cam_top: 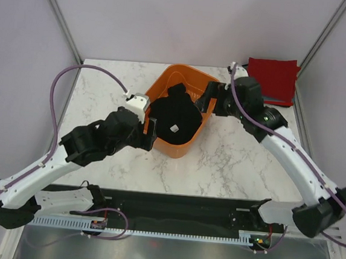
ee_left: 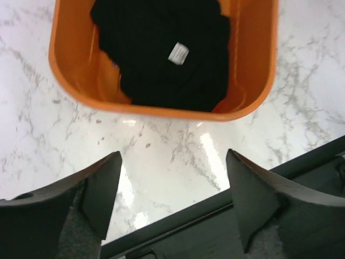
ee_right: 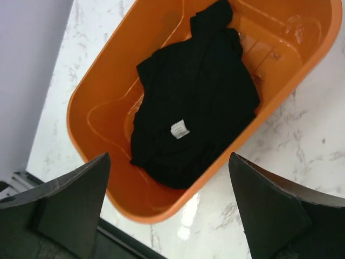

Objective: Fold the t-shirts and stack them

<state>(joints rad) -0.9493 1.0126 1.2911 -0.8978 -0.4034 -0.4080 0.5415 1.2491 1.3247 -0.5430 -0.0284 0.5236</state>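
- Top external: the orange basket [cam_top: 167, 80] stands skewed in the middle of the marble table [cam_top: 243, 160]. Bare marble shows on every side of it but the far one. The widest free stretch is to its right.
- The black t-shirt [cam_top: 173, 111] lies bunched inside the basket, with its white tag [cam_top: 175, 129] facing up toward the near end.
- The red t-shirt [cam_top: 271, 76] sits folded at the far right corner, close to the table's edge and well apart from the basket.
- The left gripper [cam_top: 149, 132] is by the basket's left rim and the right gripper [cam_top: 207, 101] is by its right rim. Whether either touches the plastic cannot be told from here.
- Left wrist: the left gripper's fingers [ee_left: 102, 189] are spread wide with nothing between them. They hang over bare marble just on the near side of the basket's rounded rim. The black cloth fills that end of the basket, and the black strip cuts across the lower right.
- Right wrist: the right gripper's fingers [ee_right: 75, 205] are likewise spread and empty, above the basket. The shirt runs down the basket's middle, tag up, with bare orange floor on either side. Marble shows beyond both long rims.
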